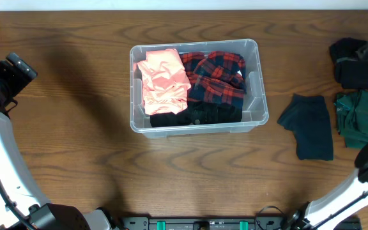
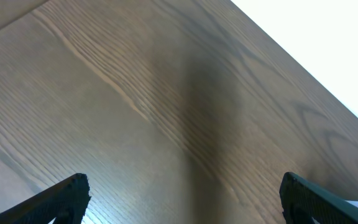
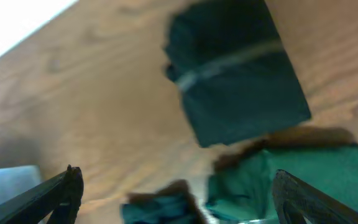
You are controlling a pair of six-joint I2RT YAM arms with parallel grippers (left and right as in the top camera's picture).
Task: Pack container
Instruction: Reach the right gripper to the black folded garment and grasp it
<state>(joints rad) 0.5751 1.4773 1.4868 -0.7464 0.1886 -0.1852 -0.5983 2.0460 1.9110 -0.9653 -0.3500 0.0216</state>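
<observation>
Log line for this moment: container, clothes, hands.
container: pink cloth, plaid cloth, black cloth inside; outside: teal cloth, green cloth, black bundle; left hand open, empty; right hand open, empty

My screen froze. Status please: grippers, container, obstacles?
Left gripper open, right gripper open, both empty. Container holds pink, plaid, black clothes. Three garments wait on table, right side.

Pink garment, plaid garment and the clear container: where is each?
pink garment (image 1: 163, 80), overhead view, folded middle.
plaid garment (image 1: 217, 78), overhead view, its centre.
container (image 1: 197, 130), overhead view, near wall.
</observation>
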